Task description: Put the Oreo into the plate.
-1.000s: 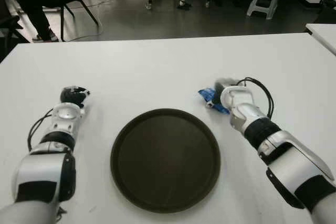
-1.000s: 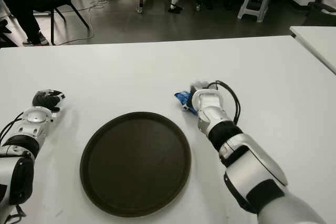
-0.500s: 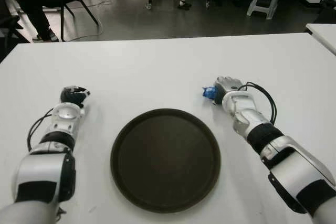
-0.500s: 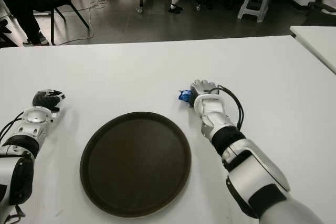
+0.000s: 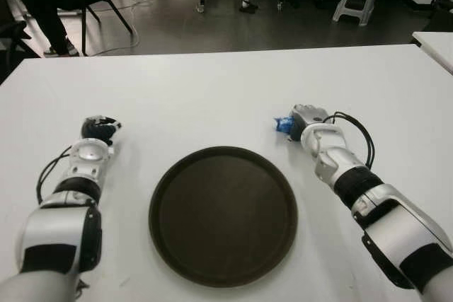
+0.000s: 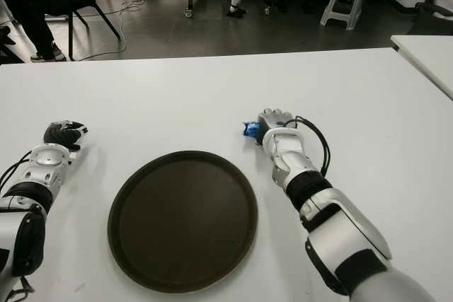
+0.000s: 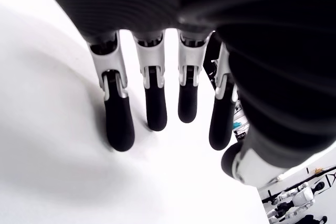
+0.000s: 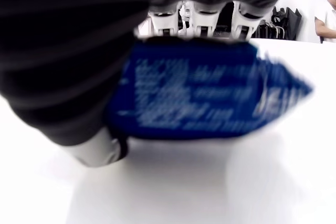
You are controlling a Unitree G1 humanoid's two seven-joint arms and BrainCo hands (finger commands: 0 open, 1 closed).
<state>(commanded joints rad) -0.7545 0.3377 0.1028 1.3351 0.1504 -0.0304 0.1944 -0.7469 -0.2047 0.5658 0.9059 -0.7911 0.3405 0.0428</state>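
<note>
Now the tabletop [image 5: 212,90] carries the plate [image 5: 223,215], which lies toward the robot and to the left of the right hand [image 5: 306,116], well closer to it than to the left hand [image 5: 99,129], idle with fingers spread beyond the plate's far left. From the head views only a blue corner of the Oreo [image 5: 284,125] shows at the right hand's left edge. The right wrist view shows the whole pack [image 8: 205,98] pinched under the curled fingers, long axis across the palm, just above the tabletop.
</note>
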